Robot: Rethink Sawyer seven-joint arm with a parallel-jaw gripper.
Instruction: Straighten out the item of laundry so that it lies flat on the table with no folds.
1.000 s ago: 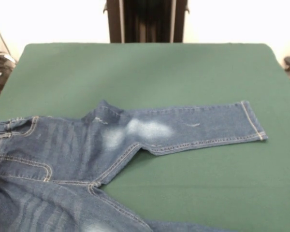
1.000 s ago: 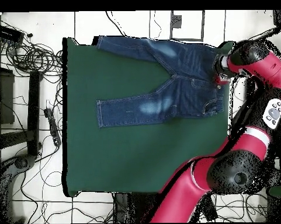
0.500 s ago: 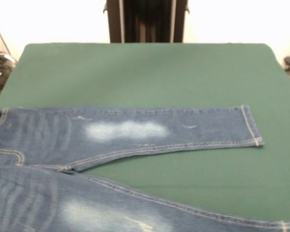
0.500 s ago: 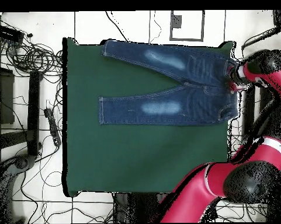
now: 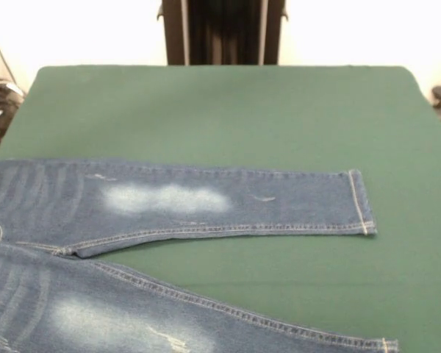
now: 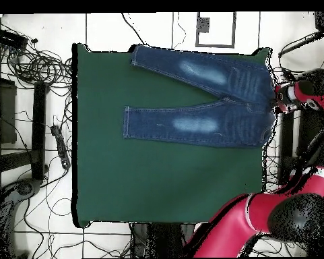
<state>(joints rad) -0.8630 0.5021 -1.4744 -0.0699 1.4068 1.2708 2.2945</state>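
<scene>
Overhead view shows one small pair of blue denim jeans with faded whitish thigh patches stretched along the far part of the large green cloth-covered table, the side away from the robot's base, with the waist drawn out to the table's right edge, partly past it, and both cuffs pointing toward the left edge. The two legs lie spread in a narrow V, one hugging the far edge, the other running nearer the middle. The red and black arm's gripper sits right at the waistband beyond the right edge; it looks to be pinching the waist, with the fingers clamped. From the front view the jeans lie quite smooth, with only faint ripples near the hip and no fold I can see in the legs. I count one pair of jeans, two legs, two pale thigh patches, one table and one arm. The danger, as I judge it, is that any further pull toward that edge would drag the waist off the table, so the weight of the hanging denim slides the rest after it; letting go carelessly could also let the waistband buckle back into a crease.
</scene>
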